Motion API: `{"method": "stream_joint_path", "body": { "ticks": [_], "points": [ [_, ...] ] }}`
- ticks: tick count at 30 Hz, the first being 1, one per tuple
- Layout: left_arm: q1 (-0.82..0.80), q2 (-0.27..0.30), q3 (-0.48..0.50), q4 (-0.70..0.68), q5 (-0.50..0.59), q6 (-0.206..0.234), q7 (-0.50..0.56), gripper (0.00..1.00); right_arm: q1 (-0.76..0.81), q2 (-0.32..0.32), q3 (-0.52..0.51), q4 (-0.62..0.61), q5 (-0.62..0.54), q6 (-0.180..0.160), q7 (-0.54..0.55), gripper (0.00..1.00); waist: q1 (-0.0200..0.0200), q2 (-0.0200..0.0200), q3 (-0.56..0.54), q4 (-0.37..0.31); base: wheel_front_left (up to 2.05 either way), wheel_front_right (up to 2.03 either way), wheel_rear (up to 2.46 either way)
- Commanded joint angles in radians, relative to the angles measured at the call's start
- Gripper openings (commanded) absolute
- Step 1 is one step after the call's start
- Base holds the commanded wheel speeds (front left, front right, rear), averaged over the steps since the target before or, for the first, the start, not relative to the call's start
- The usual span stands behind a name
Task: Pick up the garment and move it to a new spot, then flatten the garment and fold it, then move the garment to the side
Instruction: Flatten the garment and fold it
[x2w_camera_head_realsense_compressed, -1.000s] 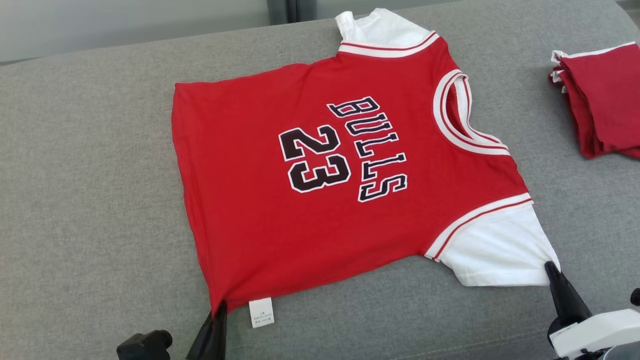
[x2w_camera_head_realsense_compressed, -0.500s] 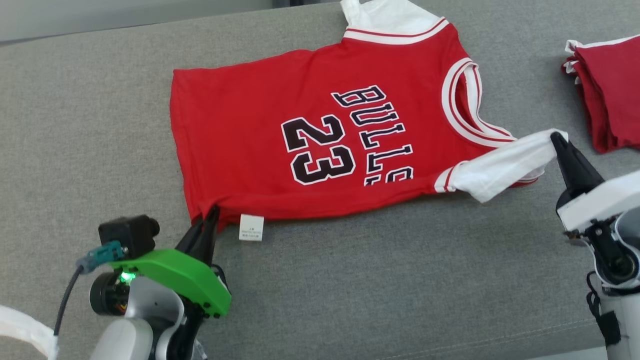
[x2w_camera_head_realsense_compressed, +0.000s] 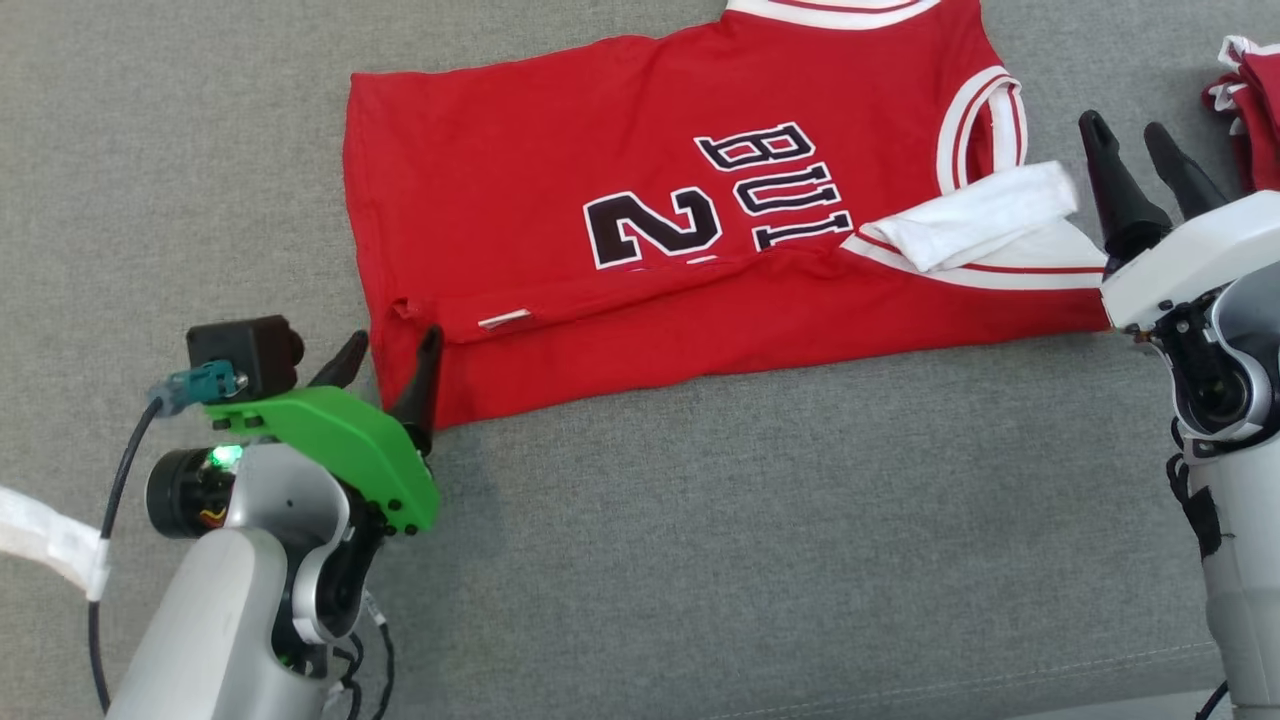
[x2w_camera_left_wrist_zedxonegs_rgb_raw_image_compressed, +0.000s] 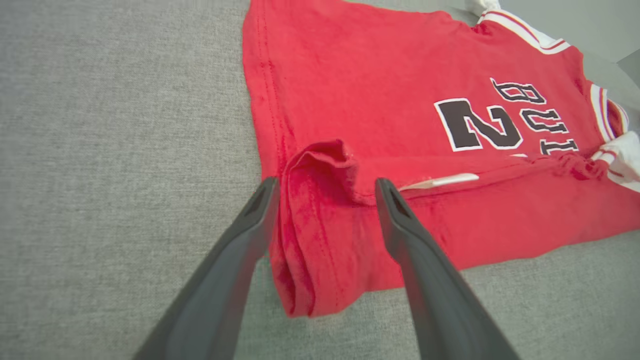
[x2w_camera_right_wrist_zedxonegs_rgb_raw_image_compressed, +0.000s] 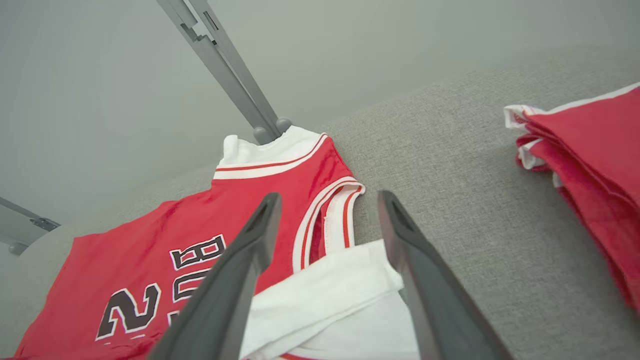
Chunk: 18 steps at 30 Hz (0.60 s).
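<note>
Left claw (x2w_camera_head_realsense_compressed: 393, 340) wide open and empty, straddling the folded hem corner at 8 o'clock of the jersey (x2w_camera_head_realsense_compressed: 560, 180), right claw (x2w_camera_head_realsense_compressed: 1125, 127) likewise open and empty just beside the white sleeve (x2w_camera_head_realsense_compressed: 975, 225) at 3 o'clock, jersey's long axis running 9-to-3 across the grey tabletop (x2w_camera_head_realsense_compressed: 750, 550).

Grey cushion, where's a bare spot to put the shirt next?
Biggest bare patch: the grey cushion strip nearest the robot, between the jersey and both arms. Another lies left of the jersey hem, beyond the left gripper. Crowded: the right, where the right gripper sits between collar and red pile.
</note>
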Motion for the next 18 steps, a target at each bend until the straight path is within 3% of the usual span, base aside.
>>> {"method": "stream_joint_path", "body": {
  "ticks": [1, 10, 18],
  "points": [
    [0.033, 0.019, 0.013, -0.006, 0.017, 0.009, -0.025, 1.0, 0.036, -0.013, 0.005, -0.013, 0.019, 0.0, -0.016, 1.0, 0.0, -0.0001, -0.006, -0.004, 0.0, 0.0, 0.0],
    [0.172, 0.003, 0.018, -0.067, -0.001, 0.027, -0.087, 1.0, 0.237, -0.093, 0.017, -0.087, 0.03, 0.0, -0.007, 1.0, 0.0, -0.0001, 0.001, -0.006, 0.0, 0.0, 0.0],
    [0.127, -0.001, 0.006, 0.016, 0.0, 0.02, -0.08, 1.0, 0.221, -0.088, 0.04, -0.051, 0.018, 0.0, 0.038, 1.0, 0.0, -0.0001, 0.032, 0.001, 0.0, 0.0, 0.0]
  ]
}}
